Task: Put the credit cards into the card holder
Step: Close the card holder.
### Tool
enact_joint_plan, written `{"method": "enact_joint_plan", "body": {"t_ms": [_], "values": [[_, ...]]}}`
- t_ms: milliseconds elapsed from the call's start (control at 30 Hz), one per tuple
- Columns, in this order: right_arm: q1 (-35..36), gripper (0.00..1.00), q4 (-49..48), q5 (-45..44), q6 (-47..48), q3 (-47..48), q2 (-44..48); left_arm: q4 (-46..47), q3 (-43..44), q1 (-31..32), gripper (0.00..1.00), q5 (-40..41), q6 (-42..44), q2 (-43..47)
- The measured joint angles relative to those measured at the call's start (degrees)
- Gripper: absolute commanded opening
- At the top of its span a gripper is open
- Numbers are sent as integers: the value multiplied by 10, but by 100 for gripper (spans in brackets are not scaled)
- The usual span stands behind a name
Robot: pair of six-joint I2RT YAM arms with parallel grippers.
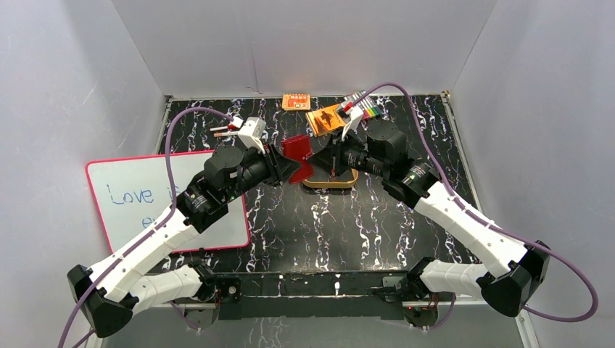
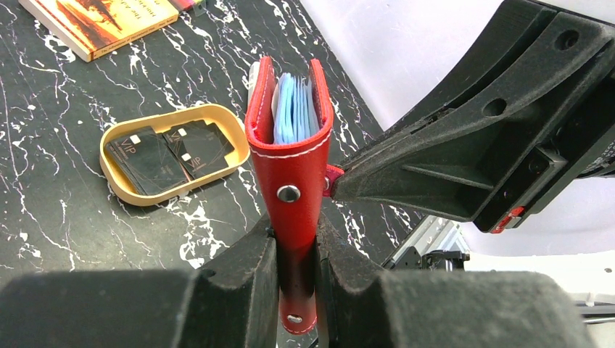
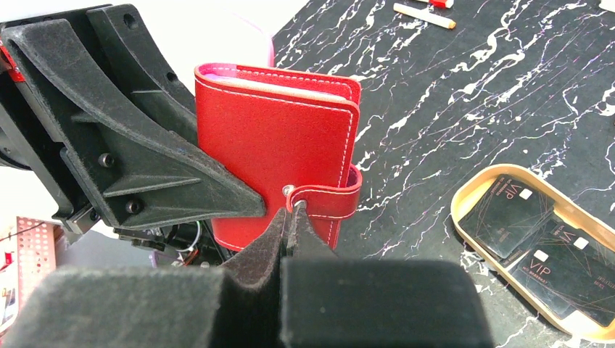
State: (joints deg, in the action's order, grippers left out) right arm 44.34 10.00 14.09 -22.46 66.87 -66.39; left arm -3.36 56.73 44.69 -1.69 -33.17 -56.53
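Red leather-like folding card holder: hanging upright above the black marbled table, bluish sleeves showing at its top. Left gripper is pinching its side; right gripper is pressing together on the snap tab. Near-black flat credit cards are lying in a tan oval tray, at 4 o'clock from the holder overhead. Likely handling: light, pliant, sleeves slick; the stiffer cover edges are offering the best hold.

One red card holder. One tan oval tray, holding dark credit cards — at least two, with more perhaps stacked beneath, exact count unclear. One whiteboard. One orange-covered book. One small orange packet.
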Motion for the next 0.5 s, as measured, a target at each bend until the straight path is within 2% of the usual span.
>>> {"method": "enact_joint_plan", "body": {"t_ms": [500], "values": [[0,0,0,-3,2,0,0,2,0,0,0,-3,4,-5]]}}
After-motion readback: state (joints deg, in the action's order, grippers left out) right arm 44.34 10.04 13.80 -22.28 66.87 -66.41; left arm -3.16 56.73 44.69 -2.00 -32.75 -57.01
